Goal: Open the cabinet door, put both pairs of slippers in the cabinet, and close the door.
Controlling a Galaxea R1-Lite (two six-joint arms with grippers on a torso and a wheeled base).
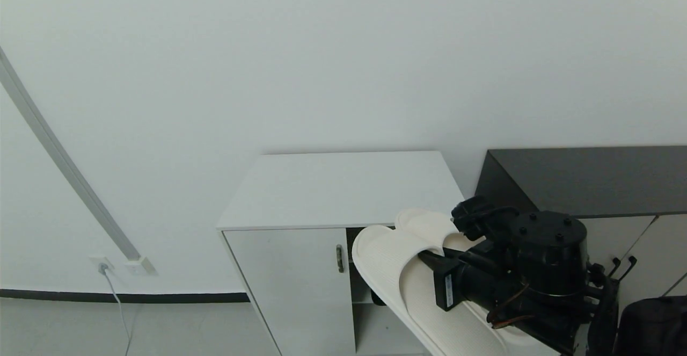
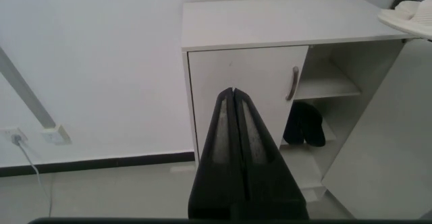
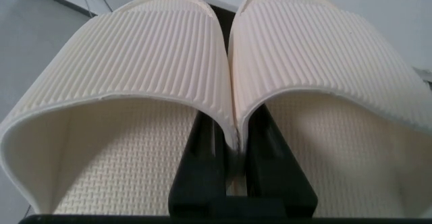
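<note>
the right gripper (image 3: 236,158) is clamped on the pair of cream slippers (image 1: 394,262), with one finger inside each slipper and the two inner side walls pinched together between them. the pair sits side by side, toes pointing towards the white cabinet (image 1: 333,189), just in front of its open right half and near the level of its top. the cabinet's left door (image 1: 292,286) is shut, with its handle (image 1: 339,258) at the inner edge. the right door (image 2: 385,136) is swung out. inside, a pair of dark slippers (image 2: 304,124) stands in the compartment under the shelf (image 2: 327,82). the left gripper (image 2: 233,96) has its fingers pressed together with nothing between them, held in front of the shut door and clear of it. a dark cabinet (image 1: 585,179) stands just right of the white one.
</note>
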